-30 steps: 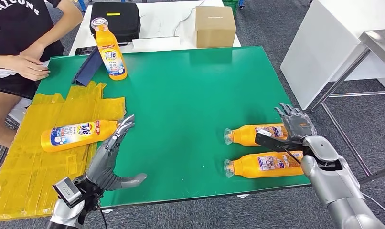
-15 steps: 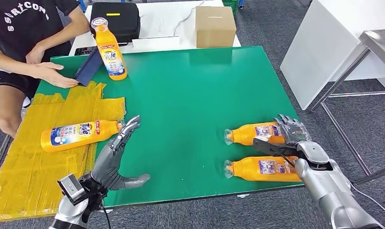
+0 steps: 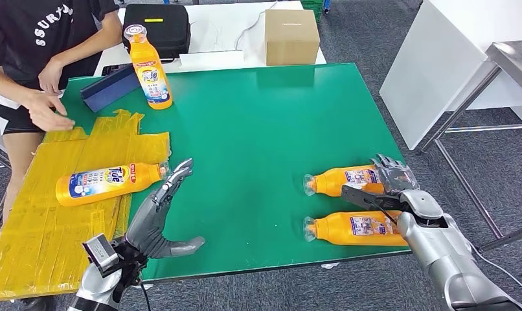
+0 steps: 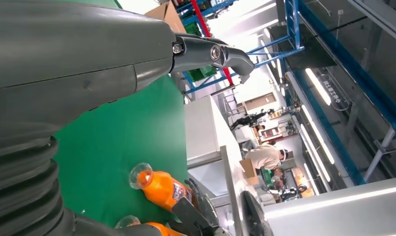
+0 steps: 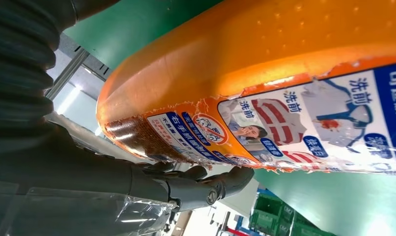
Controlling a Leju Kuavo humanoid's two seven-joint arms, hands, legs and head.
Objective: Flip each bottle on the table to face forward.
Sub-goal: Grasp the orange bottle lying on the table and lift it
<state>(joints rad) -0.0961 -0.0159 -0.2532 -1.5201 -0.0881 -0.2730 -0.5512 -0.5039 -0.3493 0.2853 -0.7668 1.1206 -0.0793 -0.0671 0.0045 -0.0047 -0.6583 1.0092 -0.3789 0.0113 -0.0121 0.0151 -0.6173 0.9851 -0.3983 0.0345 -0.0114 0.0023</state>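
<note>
Right hand open at far lying bottle near table's right edge, lower right. Left hand spread, holding nothing, lower left. Wide bare green mid-frame.

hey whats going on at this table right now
A humanoid robot is working on orange detergent bottles on a green table. Its right robot hand is open at the base end of the farther lying bottle; a second bottle lies just in front. The left robot hand is open beside a third lying bottle on yellow sheeting. A fourth bottle stands upright near a person.
</note>
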